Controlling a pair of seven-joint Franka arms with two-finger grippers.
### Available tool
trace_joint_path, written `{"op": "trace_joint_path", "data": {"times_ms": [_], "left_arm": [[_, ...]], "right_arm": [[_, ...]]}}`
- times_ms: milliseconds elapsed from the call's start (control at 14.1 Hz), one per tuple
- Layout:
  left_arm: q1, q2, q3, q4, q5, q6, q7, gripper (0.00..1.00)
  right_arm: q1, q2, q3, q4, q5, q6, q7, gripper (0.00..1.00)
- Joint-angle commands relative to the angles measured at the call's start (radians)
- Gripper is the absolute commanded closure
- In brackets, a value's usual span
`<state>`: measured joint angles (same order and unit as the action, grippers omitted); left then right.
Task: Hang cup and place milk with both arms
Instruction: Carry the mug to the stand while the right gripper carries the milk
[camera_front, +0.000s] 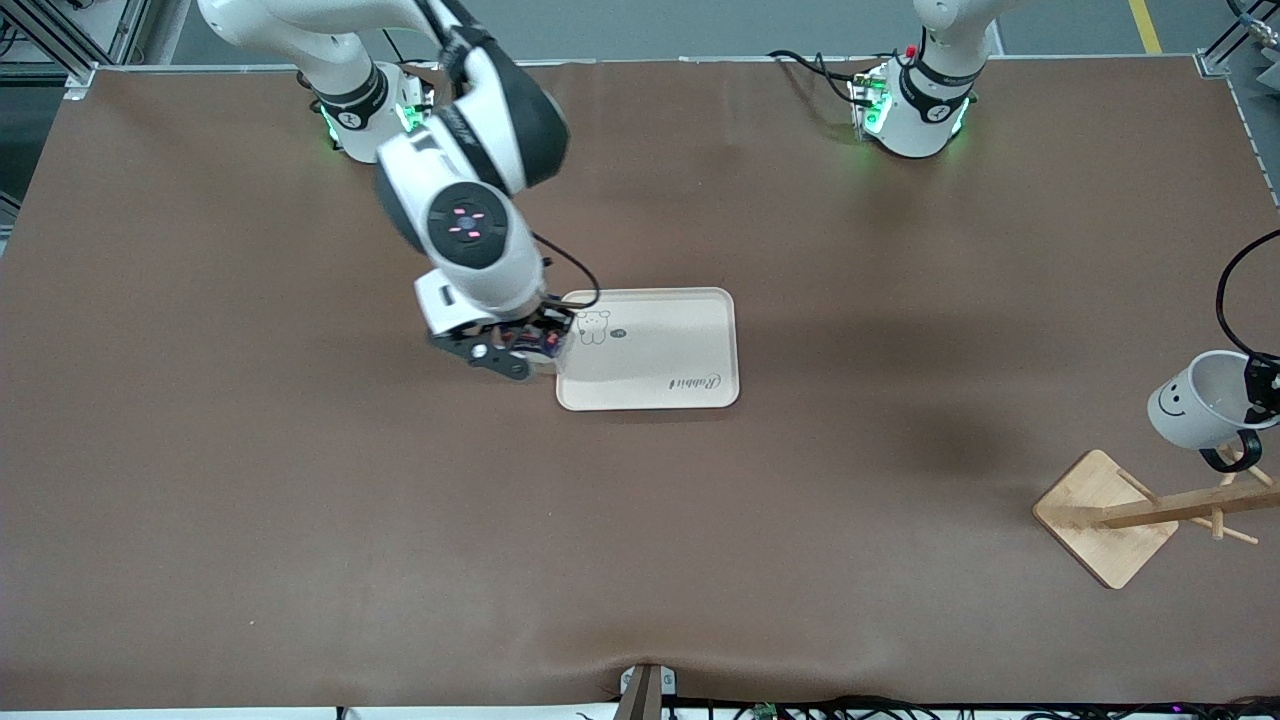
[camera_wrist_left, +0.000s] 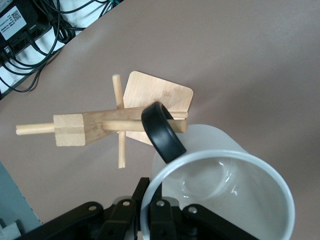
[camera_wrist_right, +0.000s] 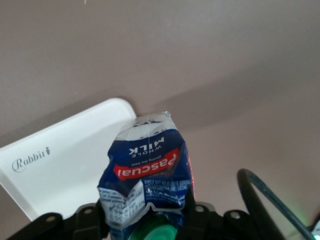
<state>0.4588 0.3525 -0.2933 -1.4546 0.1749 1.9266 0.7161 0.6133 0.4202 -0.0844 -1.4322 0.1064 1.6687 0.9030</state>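
Note:
The white cup (camera_front: 1195, 402) with a black smiley hangs tilted in the air over the wooden rack (camera_front: 1160, 508), at the left arm's end of the table. My left gripper (camera_front: 1262, 385) is shut on the cup's rim (camera_wrist_left: 150, 200). The black handle (camera_wrist_left: 162, 131) lies just over one of the rack's pegs (camera_wrist_left: 112, 125); I cannot tell if they touch. My right gripper (camera_front: 520, 350) is closing on the blue milk carton (camera_wrist_right: 146, 172) near its green cap. The carton is over the edge of the cream tray (camera_front: 660, 350) toward the right arm's end.
The tray (camera_wrist_right: 65, 170) bears a bear drawing and the word Rabbit, with nothing standing on it. The rack has a square base (camera_front: 1105, 520) and several pegs. Brown cloth covers the table. Cables run along the table edge nearest the front camera.

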Motion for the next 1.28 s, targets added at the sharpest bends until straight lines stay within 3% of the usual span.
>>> {"op": "trace_joint_path", "data": {"times_ms": [0, 71, 142, 213, 284, 355, 782, 1209], "left_arm": [[0.006, 0.02, -0.007, 0.023, 0.017, 0.005, 0.008, 1.0], [0.006, 0.025, -0.007, 0.023, 0.017, 0.005, 0.002, 0.98], [0.004, 0.028, -0.007, 0.023, 0.017, 0.005, -0.012, 0.8], [0.004, 0.029, -0.007, 0.023, 0.012, 0.005, -0.041, 0.58], [0.004, 0.029, -0.009, 0.023, 0.009, 0.005, -0.062, 0.24], [0.004, 0.028, -0.009, 0.023, 0.006, 0.003, -0.07, 0.0], [-0.008, -0.009, -0.029, 0.023, -0.015, -0.086, -0.222, 0.0], [-0.006, -0.081, -0.144, 0.023, -0.018, -0.268, -0.55, 0.0]], "right_arm": [[-0.105, -0.049, 0.014, -0.014, -0.016, -0.035, -0.052, 1.0], [-0.139, -0.058, 0.012, -0.022, -0.025, -0.036, -0.068, 1.0], [-0.18, -0.064, 0.012, -0.024, -0.055, -0.036, -0.122, 1.0], [-0.217, -0.07, 0.014, -0.025, -0.085, -0.036, -0.177, 1.0], [-0.252, -0.078, 0.014, -0.04, -0.089, -0.036, -0.211, 1.0], [-0.298, -0.092, 0.014, -0.072, -0.091, -0.036, -0.232, 1.0], [-0.579, -0.254, 0.014, -0.4, -0.091, 0.13, -0.588, 1.0], [-0.662, -0.313, 0.012, -0.605, -0.146, 0.319, -0.61, 1.0]]}}
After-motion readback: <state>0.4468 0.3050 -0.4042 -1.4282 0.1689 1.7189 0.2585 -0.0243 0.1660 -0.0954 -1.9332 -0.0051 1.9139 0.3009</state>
